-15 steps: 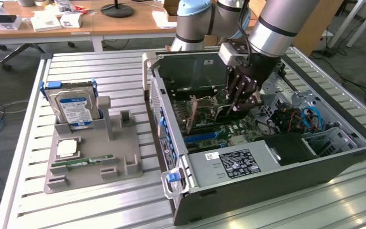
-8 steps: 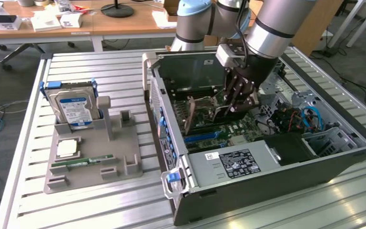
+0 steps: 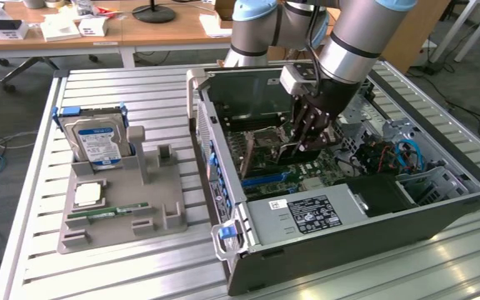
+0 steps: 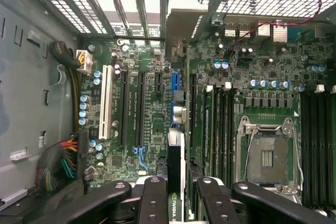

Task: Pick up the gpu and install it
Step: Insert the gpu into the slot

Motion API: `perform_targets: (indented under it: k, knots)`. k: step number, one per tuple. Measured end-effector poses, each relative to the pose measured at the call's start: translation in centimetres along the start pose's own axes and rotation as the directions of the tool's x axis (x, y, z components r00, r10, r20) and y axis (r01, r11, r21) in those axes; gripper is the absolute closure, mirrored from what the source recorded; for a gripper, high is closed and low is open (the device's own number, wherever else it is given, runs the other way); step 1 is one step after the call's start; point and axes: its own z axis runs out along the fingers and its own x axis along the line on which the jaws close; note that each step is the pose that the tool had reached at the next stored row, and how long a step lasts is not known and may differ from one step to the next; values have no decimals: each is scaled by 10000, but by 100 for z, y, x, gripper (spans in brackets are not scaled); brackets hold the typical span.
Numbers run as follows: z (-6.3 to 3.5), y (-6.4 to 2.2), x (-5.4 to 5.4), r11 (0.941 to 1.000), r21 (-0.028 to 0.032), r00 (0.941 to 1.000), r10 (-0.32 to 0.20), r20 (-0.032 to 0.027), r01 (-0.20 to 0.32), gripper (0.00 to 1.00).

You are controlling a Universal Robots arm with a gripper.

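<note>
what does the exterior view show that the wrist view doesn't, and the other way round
Exterior view: the open computer case with its power supply, and beside it a grey holder carrying a hard drive and a RAM stick. Wrist view: close up, the empty CPU socket and a white expansion slot. Both: the gripper shut on the gpu over the motherboard.

Bright, even light falls from above. Glare streaks lie on the ribbed silver metal table (image 3: 449,265) beside the open black computer case (image 3: 374,237). Inside this case the green motherboard (image 4: 152,124) is dimmer; the rear slot openings (image 4: 123,9) glow white.
</note>
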Motion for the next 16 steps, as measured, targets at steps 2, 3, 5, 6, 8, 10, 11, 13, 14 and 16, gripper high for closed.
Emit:
perform_targets:
  k: [2, 3, 5, 6, 8, 10, 11, 13, 14, 16]
  knots:
    - [1, 2, 0, 10000, -1, 10000, 0, -1, 0, 74]
    - [3, 4, 2, 10000, 1, 10000, 1, 3, -1, 74]
    - [4, 7, 11, 10000, 1, 10000, 1, 2, -1, 74]
    - [5, 8, 14, 10000, 1, 10000, -1, 2, 1, 74]
    - [10, 12, 16, 10000, 0, 10000, -2, 2, 2, 74]
    - [19, 29, 17, 10000, 0, 10000, -3, 0, 3, 74]
    - [26, 45, 16, 10000, 2, 10000, -4, 2, 4, 74]
    - [43, 77, 16, 10000, 2, 10000, -3, 1, 3, 74]
    - [52, 92, 16, 10000, 3, 10000, -3, 1, 3, 74]
    - [83, 104, 17, 10000, 7, 10000, -3, 1, 3, 74]
